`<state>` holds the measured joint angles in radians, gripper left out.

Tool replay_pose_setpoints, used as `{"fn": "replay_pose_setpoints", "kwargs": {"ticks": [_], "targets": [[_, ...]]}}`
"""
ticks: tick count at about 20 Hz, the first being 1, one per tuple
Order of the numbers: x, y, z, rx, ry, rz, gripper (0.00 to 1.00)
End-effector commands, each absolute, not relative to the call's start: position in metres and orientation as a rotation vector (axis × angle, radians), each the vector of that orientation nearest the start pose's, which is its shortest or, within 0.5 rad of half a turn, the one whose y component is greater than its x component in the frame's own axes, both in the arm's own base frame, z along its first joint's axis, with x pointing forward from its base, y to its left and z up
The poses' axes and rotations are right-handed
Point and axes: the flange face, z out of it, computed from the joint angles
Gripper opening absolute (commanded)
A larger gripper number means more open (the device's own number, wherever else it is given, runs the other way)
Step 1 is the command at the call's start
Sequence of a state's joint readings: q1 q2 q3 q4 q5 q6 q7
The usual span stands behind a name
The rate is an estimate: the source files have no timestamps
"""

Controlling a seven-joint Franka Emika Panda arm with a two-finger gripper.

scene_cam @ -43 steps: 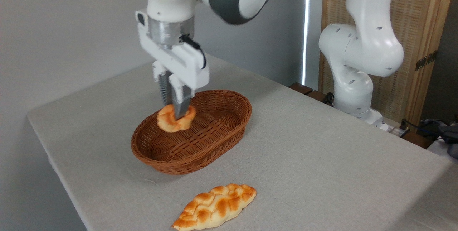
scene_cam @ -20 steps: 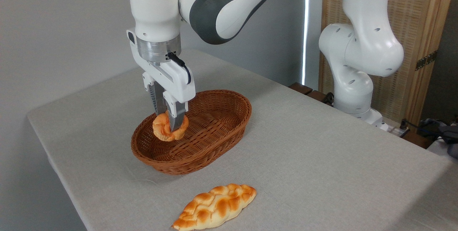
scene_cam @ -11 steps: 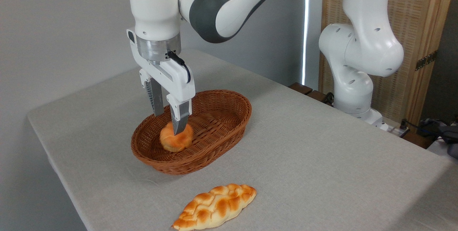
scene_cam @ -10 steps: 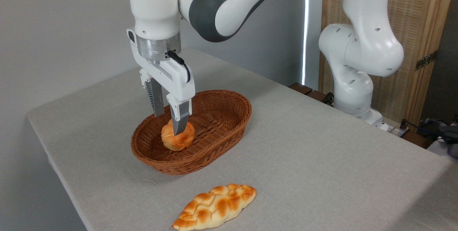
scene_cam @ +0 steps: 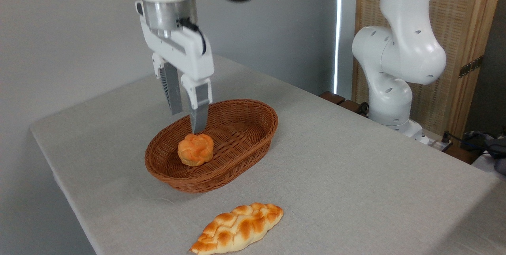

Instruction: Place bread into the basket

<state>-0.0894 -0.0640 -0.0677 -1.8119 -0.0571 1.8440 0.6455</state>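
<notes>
The bread (scene_cam: 195, 150), a small round knotted bun with a golden-orange crust, rests on the floor of the basket (scene_cam: 241, 150), toward its near-left end. The basket is an oval, reddish-brown wicker one standing on the grey table. My gripper (scene_cam: 187, 121) hangs open just above the bun, fingers pointing down, with nothing between them and a visible gap to the bread.
A longer braided loaf (scene_cam: 237, 228) lies on the table near the front edge, in front of the basket. The arm's white base (scene_cam: 395, 77) stands at the back right of the table. The table's left edge (scene_cam: 51, 168) runs close to the basket.
The gripper lowered the bun into the basket, opened and let it go, then rose straight up. The bun now rests on the basket floor on its own.
</notes>
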Motion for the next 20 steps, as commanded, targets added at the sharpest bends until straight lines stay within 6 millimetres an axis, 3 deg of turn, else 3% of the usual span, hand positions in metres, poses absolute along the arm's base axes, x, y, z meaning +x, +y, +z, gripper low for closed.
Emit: {"fn": "replay_pose_setpoints", "kwargs": {"ticks": [1, 4, 14, 20], "targets": [[0.547, -0.047, 0.609, -2.964, 1.087, -0.167, 1.00], [0.545, -0.022, 0.617, -3.002, 1.049, -0.118, 1.00], [0.545, -0.022, 0.614, -3.004, 1.053, -0.096, 1.00], [0.563, -0.029, 0.621, -2.996, 1.070, -0.100, 1.00]]}}
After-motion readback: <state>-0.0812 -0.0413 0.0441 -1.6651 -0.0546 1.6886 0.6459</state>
